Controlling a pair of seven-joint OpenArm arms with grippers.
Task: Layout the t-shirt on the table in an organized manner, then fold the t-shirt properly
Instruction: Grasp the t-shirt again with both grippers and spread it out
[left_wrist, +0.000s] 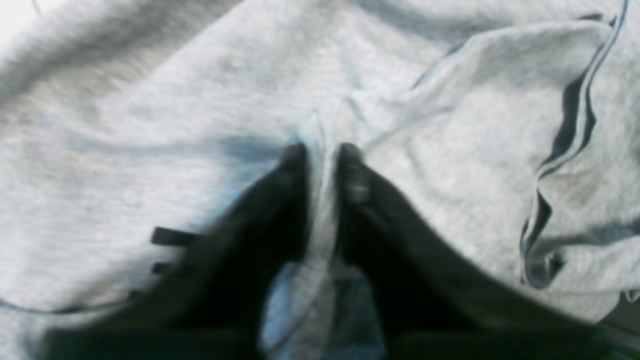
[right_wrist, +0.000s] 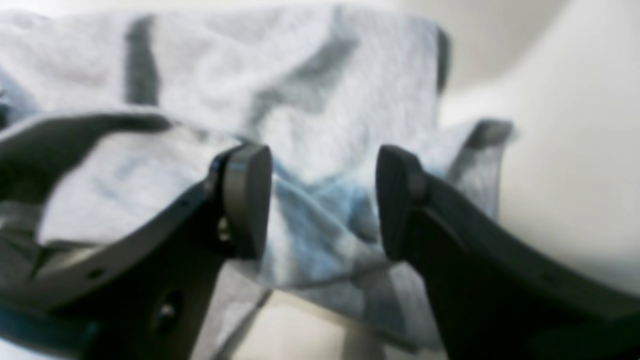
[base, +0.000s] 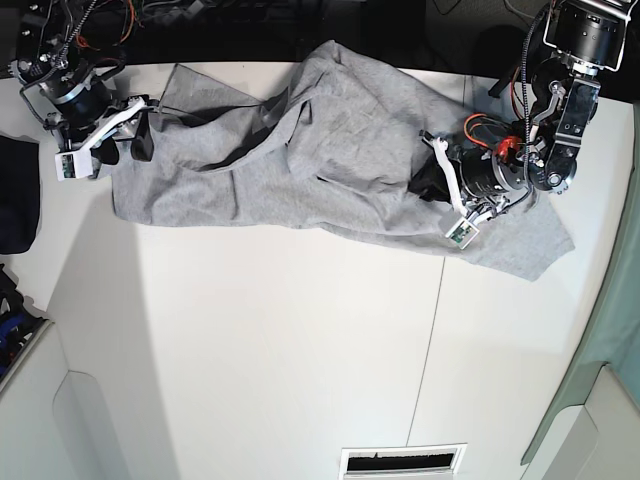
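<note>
Layout step, not folding yet. The t-shirt (base: 330, 170) lies rumpled in a long band across the far half of the table (base: 300, 350), running from about 10 o'clock to 3 o'clock in the base view, with folds bunched through the middle and no print showing face-up there.

Left end effector (left_wrist: 322, 155), at 3 o'clock in the base view: fingers drawn together on a raised ridge of grey cloth, a pinch of t-shirt between the tips. Wrist view is blurred, but the fabric clearly runs up between the two tips.

Right end effector (right_wrist: 322, 200), at 10 o'clock: fingers apart, nothing between them. It sits at the shirt's edge with cloth just behind the pads (right_wrist: 247, 200); no grip.

Judgement: one side is pinned and the other is lining up its grasp. Next move calls for the right end effector to settle on a single edge layer, not a bunch, and close. Then both pull apart to flatten the band. Risk: grabbing doubled cloth keeps the wrinkles in.
</note>
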